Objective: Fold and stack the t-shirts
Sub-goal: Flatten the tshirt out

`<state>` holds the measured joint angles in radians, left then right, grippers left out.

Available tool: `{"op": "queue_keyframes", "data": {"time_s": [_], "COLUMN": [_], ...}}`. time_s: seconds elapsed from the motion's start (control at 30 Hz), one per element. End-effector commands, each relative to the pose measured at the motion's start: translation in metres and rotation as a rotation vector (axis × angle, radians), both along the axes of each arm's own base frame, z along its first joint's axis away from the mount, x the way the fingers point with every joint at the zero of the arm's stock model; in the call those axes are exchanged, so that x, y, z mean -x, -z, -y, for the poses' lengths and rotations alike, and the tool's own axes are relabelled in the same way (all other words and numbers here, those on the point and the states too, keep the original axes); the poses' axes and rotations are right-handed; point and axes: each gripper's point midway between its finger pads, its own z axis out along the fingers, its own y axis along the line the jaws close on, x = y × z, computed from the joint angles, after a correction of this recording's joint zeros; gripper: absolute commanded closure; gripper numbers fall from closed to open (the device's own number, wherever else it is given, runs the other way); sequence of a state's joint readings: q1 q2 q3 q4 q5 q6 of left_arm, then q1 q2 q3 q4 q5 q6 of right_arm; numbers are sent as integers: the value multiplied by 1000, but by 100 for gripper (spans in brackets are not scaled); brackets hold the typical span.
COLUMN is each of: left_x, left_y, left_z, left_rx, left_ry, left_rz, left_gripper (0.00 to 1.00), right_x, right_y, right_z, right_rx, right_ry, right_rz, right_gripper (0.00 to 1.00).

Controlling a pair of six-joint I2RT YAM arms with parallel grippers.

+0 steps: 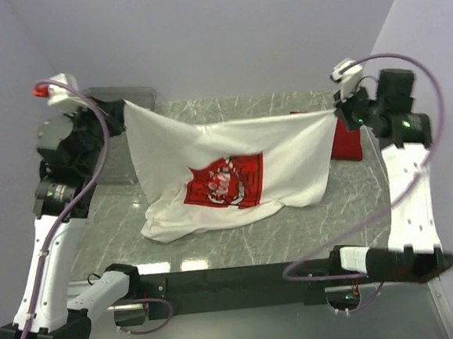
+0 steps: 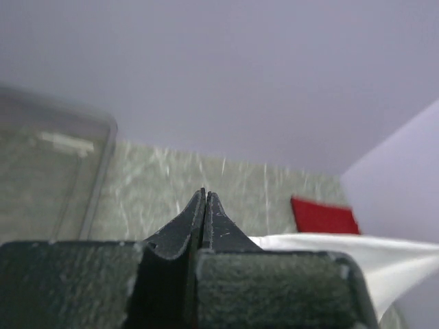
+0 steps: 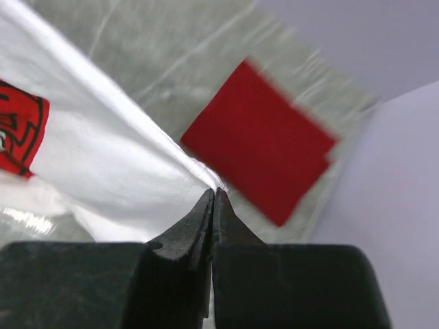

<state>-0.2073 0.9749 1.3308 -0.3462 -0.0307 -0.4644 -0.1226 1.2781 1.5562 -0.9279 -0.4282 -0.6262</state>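
The white t-shirt (image 1: 225, 154) with a red square chest graphic (image 1: 224, 183) hangs stretched between my two grippers above the table, its lower part bunched on the marble top. My left gripper (image 1: 122, 107) is shut on its left top corner; in the left wrist view (image 2: 206, 194) the white cloth (image 2: 343, 250) runs off to the right. My right gripper (image 1: 338, 112) is shut on its right top corner, seen in the right wrist view (image 3: 214, 192) with the cloth (image 3: 110, 164) to the left. The red t-shirt (image 1: 348, 140) lies folded at the far right, also seen in the wrist views (image 3: 260, 144) (image 2: 322, 216).
A clear plastic bin (image 1: 118, 139) stands at the back left behind the left arm, also in the left wrist view (image 2: 48, 178). The marble table (image 1: 354, 199) ends at walls behind and on the right. A black bar (image 1: 235, 277) runs along the near edge.
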Motion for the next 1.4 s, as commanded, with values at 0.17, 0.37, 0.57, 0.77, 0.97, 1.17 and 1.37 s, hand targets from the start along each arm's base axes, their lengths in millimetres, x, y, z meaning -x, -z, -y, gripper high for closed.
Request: {"op": "queue_keyframes", "data": {"time_s": [0.17,0.37,0.57,0.77,0.97,1.17,1.37], "left_x": [75,144,204,216,158,37,-97], "left_y": [-193,-277,-327,-347,-326,-250,-109], "left_z": [-56,-74,-92,-93,-75,-37,5], "left_rx": [139,224,276,283,254,185,90], "left_ry": [-219,-237,-267,-264,-229,-157,-82], "left_rz": [515,764,958,1013,907,647,322], "left_gripper": [100,100,100,100,100,100,100], "right_x": [82,149,208,232,185,88,-4], "right_y": [-222,-330,-388,-404,-371,-274,-121], "right_z": [13,16,17,25,30,30,21], "right_rx": [17,-54,-106,-89,-62,-52,-114], "right_ry": [165,275,334,393,382,300,201], "right_rz": [655,986,1211,1298,1169,892,567], "right_gripper": [100,100,100,100,100,100,100]}}
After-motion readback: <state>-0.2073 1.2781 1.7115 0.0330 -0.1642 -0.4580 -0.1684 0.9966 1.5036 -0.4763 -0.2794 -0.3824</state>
